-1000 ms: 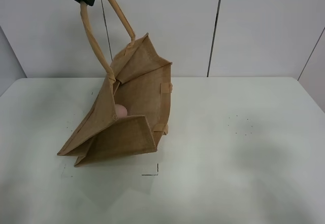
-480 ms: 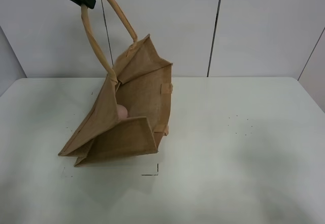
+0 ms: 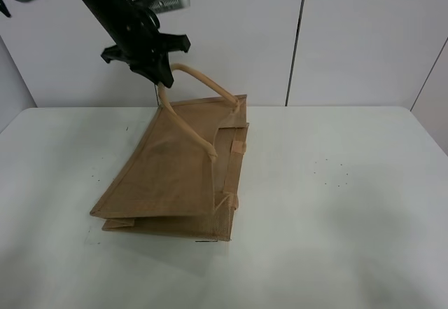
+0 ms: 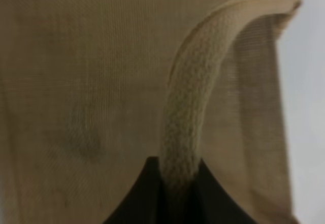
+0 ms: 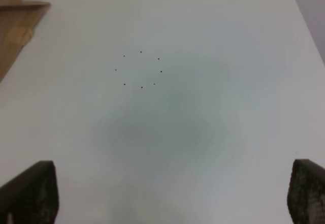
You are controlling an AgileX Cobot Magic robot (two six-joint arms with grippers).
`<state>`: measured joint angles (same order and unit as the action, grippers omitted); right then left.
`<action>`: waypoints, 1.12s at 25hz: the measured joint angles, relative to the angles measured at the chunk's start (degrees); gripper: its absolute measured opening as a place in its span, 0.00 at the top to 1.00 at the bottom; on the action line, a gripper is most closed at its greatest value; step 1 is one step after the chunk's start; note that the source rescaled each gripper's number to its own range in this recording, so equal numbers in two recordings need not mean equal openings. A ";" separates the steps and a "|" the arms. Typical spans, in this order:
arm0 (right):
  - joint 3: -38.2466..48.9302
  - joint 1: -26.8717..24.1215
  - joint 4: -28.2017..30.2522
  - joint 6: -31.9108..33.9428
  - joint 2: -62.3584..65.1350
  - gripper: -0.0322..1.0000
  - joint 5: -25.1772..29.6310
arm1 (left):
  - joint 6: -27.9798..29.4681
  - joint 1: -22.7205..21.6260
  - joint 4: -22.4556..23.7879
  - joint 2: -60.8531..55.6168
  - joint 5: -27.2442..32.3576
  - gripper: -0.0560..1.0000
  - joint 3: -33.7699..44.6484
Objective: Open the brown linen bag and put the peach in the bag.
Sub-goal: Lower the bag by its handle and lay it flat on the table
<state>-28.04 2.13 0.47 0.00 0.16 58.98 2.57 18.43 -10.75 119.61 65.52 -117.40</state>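
The brown linen bag (image 3: 171, 172) lies nearly flat on the white table, its mouth sagged shut. My left gripper (image 3: 162, 79) is shut on one beige handle (image 3: 183, 127) above the bag's back edge. The left wrist view shows that handle (image 4: 190, 102) pinched between the dark fingers (image 4: 147, 193), with the bag's weave (image 4: 76, 82) behind it. The second handle (image 3: 206, 81) arches beside it. The peach is hidden. My right gripper (image 5: 172, 203) is open over bare table, out of the exterior high view; a corner of the bag (image 5: 18, 23) shows in the right wrist view.
The white table (image 3: 336, 218) runs to the right of the bag, with a ring of small dark dots (image 3: 330, 172), also in the right wrist view (image 5: 139, 69). White wall panels (image 3: 350, 36) stand behind the table.
My left gripper has come down and to the right with the handle. The bag has collapsed from propped open to nearly flat, and the peach seen inside it before is now covered.
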 joint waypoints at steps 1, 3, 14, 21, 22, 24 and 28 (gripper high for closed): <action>0.00 0.00 0.00 0.00 0.00 0.00 0.00 | -0.12 0.22 -0.11 1.49 -0.39 0.95 0.00; 0.00 0.00 0.00 0.00 0.00 0.00 0.00 | -0.76 0.55 -0.31 4.79 -0.99 0.95 0.00; 0.00 0.00 0.00 0.00 0.00 0.00 0.00 | -2.57 0.80 -0.94 11.89 -2.28 0.42 -0.11; 0.00 0.00 0.00 0.00 0.00 0.00 0.00 | -3.51 0.85 1.31 11.88 -0.32 0.10 -4.13; 0.00 0.00 0.00 0.00 0.00 0.00 0.00 | -3.09 0.85 3.42 11.88 0.47 0.09 -5.19; 0.00 0.00 0.00 0.00 0.00 0.00 0.00 | -1.26 0.85 8.52 11.82 1.33 0.09 -6.55; 0.00 0.00 0.00 0.00 0.00 0.00 0.00 | 0.49 -0.51 13.66 11.78 1.32 0.08 -6.96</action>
<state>-28.04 2.13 0.47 0.00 0.16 58.98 3.06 17.92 2.91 131.39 66.85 -124.36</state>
